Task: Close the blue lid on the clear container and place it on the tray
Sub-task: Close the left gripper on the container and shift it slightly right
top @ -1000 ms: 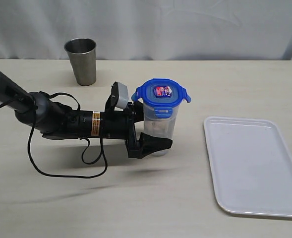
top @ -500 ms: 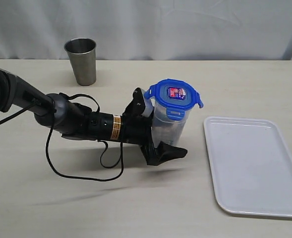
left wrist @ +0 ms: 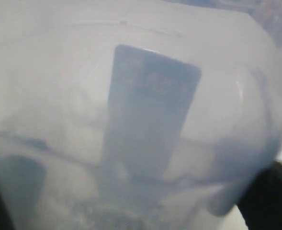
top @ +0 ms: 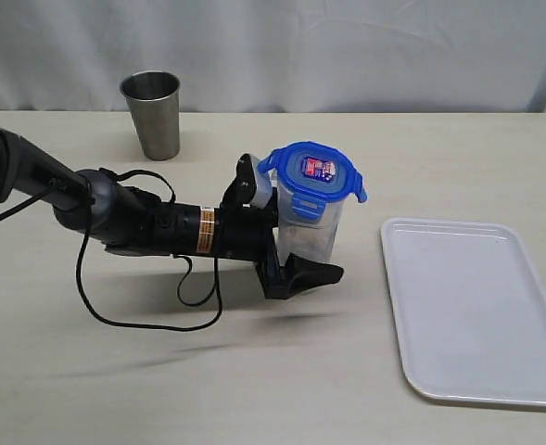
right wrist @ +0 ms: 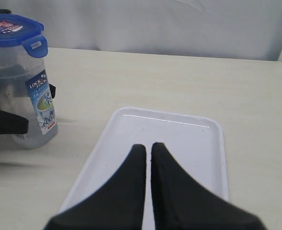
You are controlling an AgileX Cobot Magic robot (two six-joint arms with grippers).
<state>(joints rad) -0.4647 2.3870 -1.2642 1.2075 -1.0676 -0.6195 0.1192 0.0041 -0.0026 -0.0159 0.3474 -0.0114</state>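
- Clear container (top: 307, 236): 1 tall transparent tumbler with a printed label, leaning slightly, above the table (top: 347, 389) left of the tray and apart from it; base contact with the table cannot be told.
- Blue lid (top: 312, 171): seated on the container's mouth, sticker up, flaps down.
- Left gripper (top: 291, 243): 2 black fingers clasp the clear container's lower half from opposite sides.
- Tray (top: 476, 306): white, flat on the table.
- Right gripper (right wrist: 148, 153): clenched, holding nothing, short of the tray.
- Steel cup (top: 153, 113): upright, at the table's far edge, well apart.
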